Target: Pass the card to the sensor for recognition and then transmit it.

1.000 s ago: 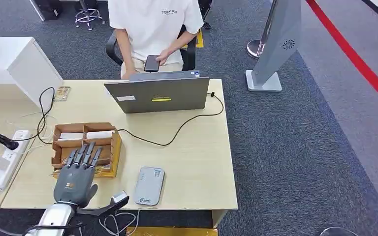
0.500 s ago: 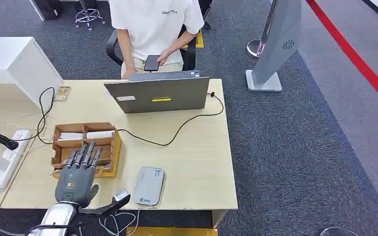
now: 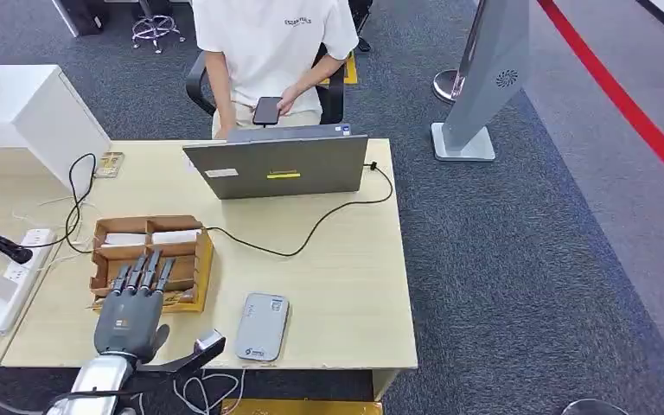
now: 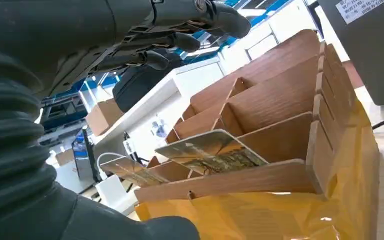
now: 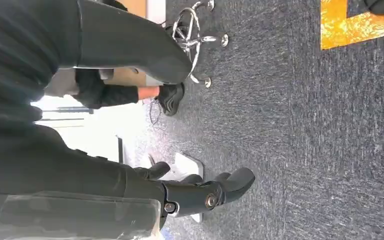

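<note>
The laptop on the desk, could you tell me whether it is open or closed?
Open. In the head view the laptop has its lid raised, the grey back facing the robot, and a person sits behind it.

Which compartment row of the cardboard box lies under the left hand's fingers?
The near row of the cardboard box; the left hand hovers there, while the far row holds white cards.

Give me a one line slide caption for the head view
Left hand hovers open over the cardboard card tray, grey sensor beside it on the desk.
</note>
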Tool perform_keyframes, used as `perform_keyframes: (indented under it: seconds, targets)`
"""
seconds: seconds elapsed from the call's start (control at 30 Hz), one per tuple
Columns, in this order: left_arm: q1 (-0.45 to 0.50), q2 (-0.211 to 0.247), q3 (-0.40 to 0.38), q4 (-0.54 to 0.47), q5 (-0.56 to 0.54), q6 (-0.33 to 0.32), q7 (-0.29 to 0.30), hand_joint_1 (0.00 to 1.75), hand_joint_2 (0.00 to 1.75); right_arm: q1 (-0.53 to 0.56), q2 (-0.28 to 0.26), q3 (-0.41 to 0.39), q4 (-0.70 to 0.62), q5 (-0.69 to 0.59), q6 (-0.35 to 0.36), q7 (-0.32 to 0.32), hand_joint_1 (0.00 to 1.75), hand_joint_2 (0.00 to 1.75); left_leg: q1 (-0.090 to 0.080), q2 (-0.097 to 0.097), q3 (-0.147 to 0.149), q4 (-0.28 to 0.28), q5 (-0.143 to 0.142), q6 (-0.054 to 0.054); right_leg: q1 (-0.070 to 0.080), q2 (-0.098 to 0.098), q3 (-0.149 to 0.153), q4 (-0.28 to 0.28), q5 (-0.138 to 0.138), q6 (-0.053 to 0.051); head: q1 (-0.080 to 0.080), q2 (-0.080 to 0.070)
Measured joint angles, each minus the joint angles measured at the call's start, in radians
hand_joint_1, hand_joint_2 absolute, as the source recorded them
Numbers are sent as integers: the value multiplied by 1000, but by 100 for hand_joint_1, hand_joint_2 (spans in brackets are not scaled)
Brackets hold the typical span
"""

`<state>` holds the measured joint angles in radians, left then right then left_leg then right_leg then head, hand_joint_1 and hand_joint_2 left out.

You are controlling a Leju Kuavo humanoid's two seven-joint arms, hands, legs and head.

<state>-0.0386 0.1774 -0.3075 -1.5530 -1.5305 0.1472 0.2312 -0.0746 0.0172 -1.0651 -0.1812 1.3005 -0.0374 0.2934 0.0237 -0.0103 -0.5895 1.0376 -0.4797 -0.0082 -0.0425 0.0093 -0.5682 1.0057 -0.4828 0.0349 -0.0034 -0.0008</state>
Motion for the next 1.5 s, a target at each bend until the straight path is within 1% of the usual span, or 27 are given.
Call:
perform_keyframes:
  seconds: [0.5, 0.53, 0.77, 1.1, 1.23, 1.33, 1.5]
  targets:
    - [0, -8, 2, 4, 0, -20, -3, 0, 175, 0, 0, 0, 0, 2, 3, 1, 0, 175, 0, 0, 0, 0, 0, 0, 0, 0, 0, 0, 0, 0, 0, 0]
    - [0, -8, 2, 4, 0, -22, -3, 175, 175, 0, 0, 0, 0, 2, 3, 1, 0, 175, 0, 0, 0, 0, 0, 0, 0, 0, 0, 0, 0, 0, 0, 0]
    - [0, -8, 2, 5, 4, -55, -12, 175, 175, 0, 0, 0, 0, 8, 3, 3, 0, 175, 0, 0, 0, 0, 0, 0, 0, 0, 0, 0, 0, 0, 0, 0]
    - [-6, -7, 4, 5, 13, -64, -19, 175, 175, 1, 0, 0, 0, 10, 3, 3, 0, 175, 0, 0, 0, 0, 0, 0, 0, 0, 0, 0, 0, 0, 0, 0]
    - [-6, -7, 5, 5, 19, -52, -27, 175, 175, 0, -1, 0, 0, 11, 3, 1, 0, 175, 0, 0, 0, 0, 0, 0, 0, 0, 0, 0, 0, 0, 0, 0]
    - [-6, -8, 6, 5, 24, -20, -35, 175, 175, 1, -1, 0, 0, 12, 3, 1, 0, 175, 0, 0, 0, 0, 0, 0, 0, 0, 0, 0, 0, 0, 0, 0]
    - [-6, -8, 13, 4, 22, -14, -35, 175, 175, 1, -3, 0, 0, 12, 3, 1, 0, 175, 0, 0, 0, 0, 0, 0, 0, 0, 0, 0, 0, 0, 0, 0]
